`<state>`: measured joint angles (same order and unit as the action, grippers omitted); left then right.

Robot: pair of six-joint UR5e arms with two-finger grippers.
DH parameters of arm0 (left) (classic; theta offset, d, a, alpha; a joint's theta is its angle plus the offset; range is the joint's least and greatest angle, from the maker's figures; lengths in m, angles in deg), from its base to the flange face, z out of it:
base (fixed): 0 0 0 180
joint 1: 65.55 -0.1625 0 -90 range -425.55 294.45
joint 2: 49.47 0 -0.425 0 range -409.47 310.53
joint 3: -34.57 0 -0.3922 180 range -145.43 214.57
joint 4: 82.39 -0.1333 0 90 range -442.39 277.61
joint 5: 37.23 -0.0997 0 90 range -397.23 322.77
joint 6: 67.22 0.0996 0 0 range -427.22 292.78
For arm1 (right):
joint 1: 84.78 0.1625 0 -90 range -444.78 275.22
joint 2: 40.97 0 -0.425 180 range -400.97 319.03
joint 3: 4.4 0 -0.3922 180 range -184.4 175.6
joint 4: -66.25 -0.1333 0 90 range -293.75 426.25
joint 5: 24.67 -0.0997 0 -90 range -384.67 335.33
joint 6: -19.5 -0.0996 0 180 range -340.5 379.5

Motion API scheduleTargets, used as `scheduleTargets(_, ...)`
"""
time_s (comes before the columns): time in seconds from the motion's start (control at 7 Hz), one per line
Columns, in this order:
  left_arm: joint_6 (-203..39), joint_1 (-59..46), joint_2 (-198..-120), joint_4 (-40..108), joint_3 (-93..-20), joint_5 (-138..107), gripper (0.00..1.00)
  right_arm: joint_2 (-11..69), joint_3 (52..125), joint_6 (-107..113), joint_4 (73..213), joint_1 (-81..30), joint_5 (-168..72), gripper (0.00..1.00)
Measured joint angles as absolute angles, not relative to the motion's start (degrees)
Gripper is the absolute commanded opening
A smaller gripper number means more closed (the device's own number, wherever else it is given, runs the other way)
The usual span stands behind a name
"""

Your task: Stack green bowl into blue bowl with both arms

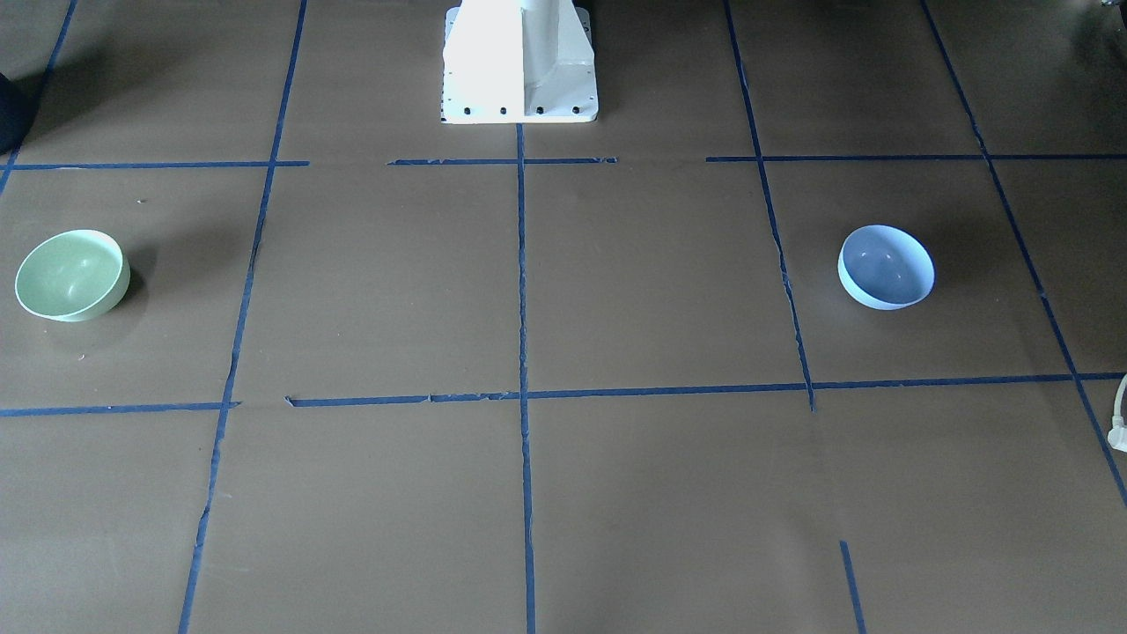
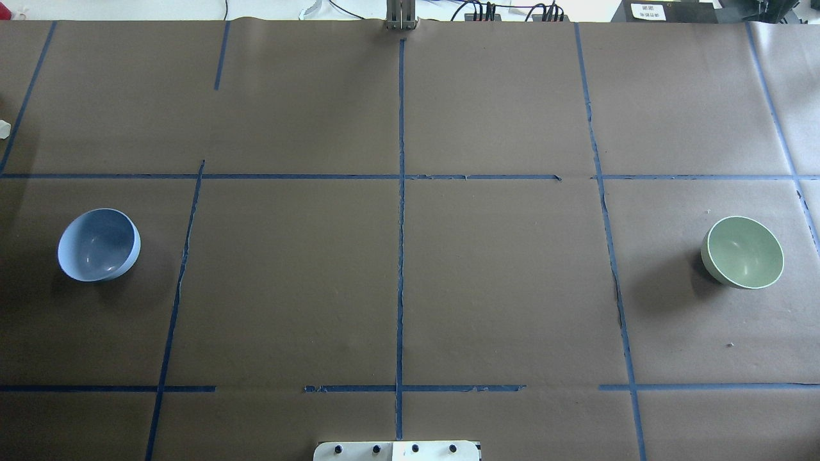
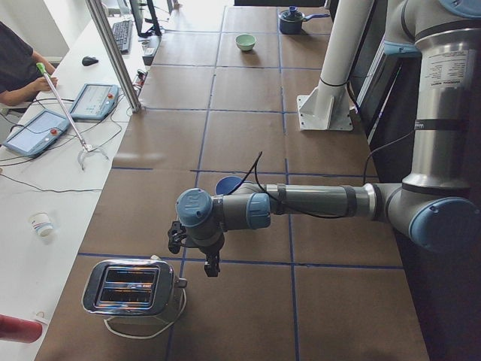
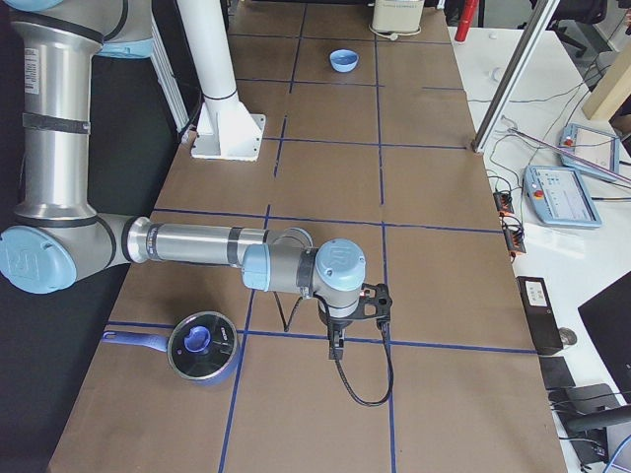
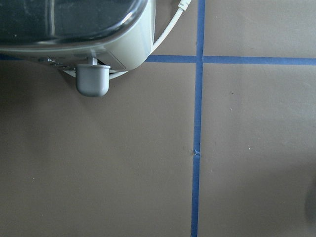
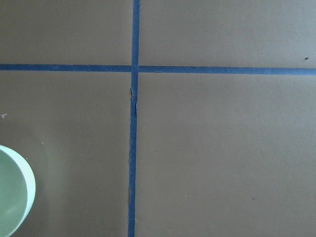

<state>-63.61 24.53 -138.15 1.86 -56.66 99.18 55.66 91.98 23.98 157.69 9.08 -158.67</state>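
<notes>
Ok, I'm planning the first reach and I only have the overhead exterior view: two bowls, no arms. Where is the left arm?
Observer: The left arm stretches low over the table. The left end effector points down beside a toaster.
Operator: And the right one?
Observer: The right end effector hangs at the opposite end, next to a lidded blue saucepan.
Operator: Does either wrist camera see a bowl?
Observer: The right wrist-mounted view catches the green bowl at its lower left edge. The left one shows only the toaster and tape lines.
</notes>
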Motion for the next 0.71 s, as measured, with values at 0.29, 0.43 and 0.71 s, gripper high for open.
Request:
scheduleTargets(0.29,-63.57,24.53,-138.15,1.89,-56.66,99.24,1.0,55.64,92.48,23.53,157.66,9.15,-159.09,1.0)
scheduleTargets(0.43,-63.49,24.53,-138.15,1.9,-56.69,99.25,1.0,55.76,92.65,23.42,157.65,9.16,-159.28,1.0)
scheduleTargets(0.71,-63.42,24.54,-138.15,1.92,-56.7,99.22,1.0,56.09,92.83,23.37,157.65,9.17,-159.4,1.0)
